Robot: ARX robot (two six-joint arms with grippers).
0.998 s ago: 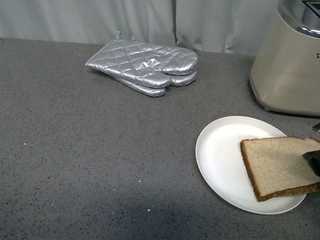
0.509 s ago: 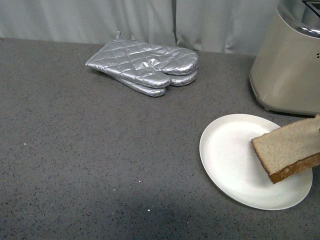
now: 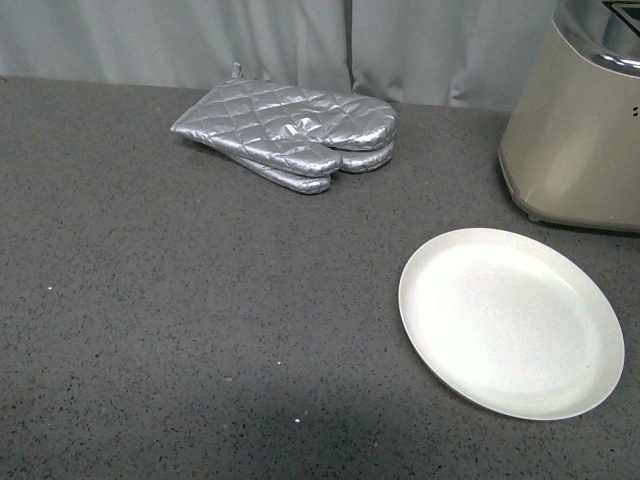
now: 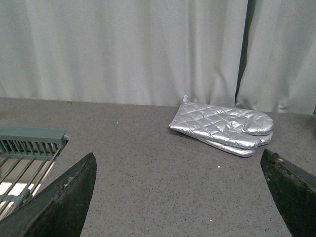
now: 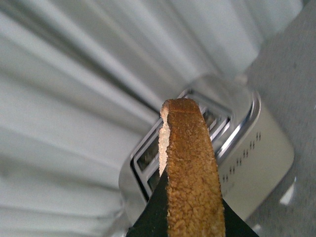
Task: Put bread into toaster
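Observation:
In the right wrist view my right gripper (image 5: pixel 190 217) is shut on the bread (image 5: pixel 190 168), seen edge-on with its brown crust towards the camera. Behind it stands the beige toaster (image 5: pixel 252 163) with its chrome top and slots (image 5: pixel 148 155). In the front view the toaster (image 3: pixel 580 140) stands at the far right, cut by the frame edge; the bread and both grippers are out of that view. My left gripper (image 4: pixel 182 197) is open and empty, high over the grey counter.
A round white plate (image 3: pixel 510 320) lies bare in front of the toaster. Two quilted silver oven mitts (image 3: pixel 290 130) lie at the back, also in the left wrist view (image 4: pixel 224 127). A grey-green rack (image 4: pixel 29 148) is beside the left gripper. White curtain behind.
The bread has been lifted off the plate to the right and out of the front view. The plate shifted slightly to the right early on and now lies bare.

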